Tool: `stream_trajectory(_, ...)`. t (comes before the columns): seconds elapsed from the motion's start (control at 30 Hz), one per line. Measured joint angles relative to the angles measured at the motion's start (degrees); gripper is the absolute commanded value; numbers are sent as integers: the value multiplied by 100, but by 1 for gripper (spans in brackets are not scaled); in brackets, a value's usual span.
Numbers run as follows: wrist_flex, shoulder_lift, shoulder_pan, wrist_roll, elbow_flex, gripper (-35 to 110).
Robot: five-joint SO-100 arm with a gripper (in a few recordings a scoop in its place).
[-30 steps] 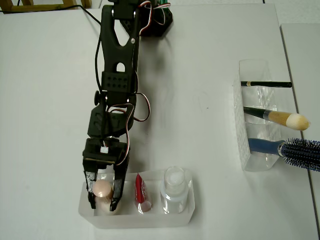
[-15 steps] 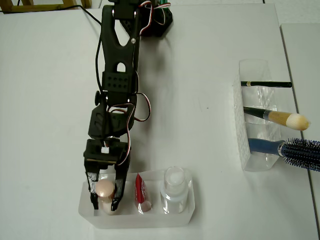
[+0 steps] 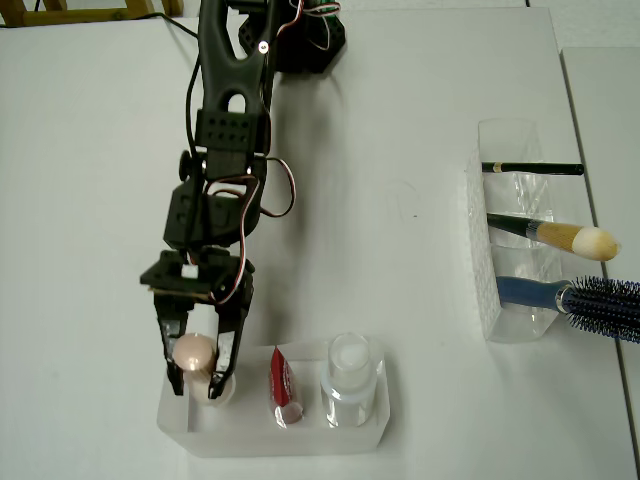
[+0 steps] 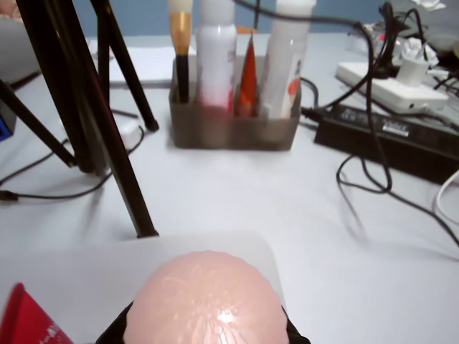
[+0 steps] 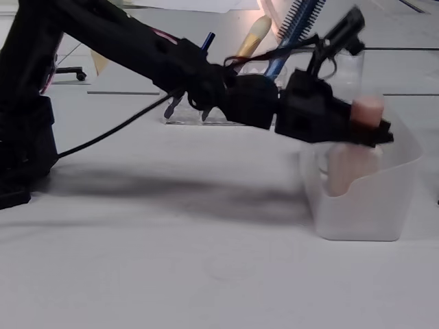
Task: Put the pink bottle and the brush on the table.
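Pincer [image 3: 196, 384] pinching pink bottle [image 3: 194, 352] by its cap, lifted partly above clear tray [image 3: 375, 430], brush [image 3: 560, 236] well apart

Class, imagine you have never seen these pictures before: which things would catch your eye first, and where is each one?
First, the black gripper with its jaws closed on the pink bottle, held at the left end of the clear tray near the bottom of the overhead view. Next, the brush and the blue hairbrush, lying across the clear holder on the right.

Black arm [image 3: 225, 140], red-white cables, black claw [image 3: 196, 378]
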Motion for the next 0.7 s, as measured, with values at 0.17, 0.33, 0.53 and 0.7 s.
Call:
stream_trajectory(0.17,290,765,0,0,413,0)
stream_trajectory(0.33,396,1485,0,-70,967,0)
stream_trajectory(0.53,562,2505,0,-70,1846,0)
stream_trajectory(0.7,791,3507,0,-44,2839,0)
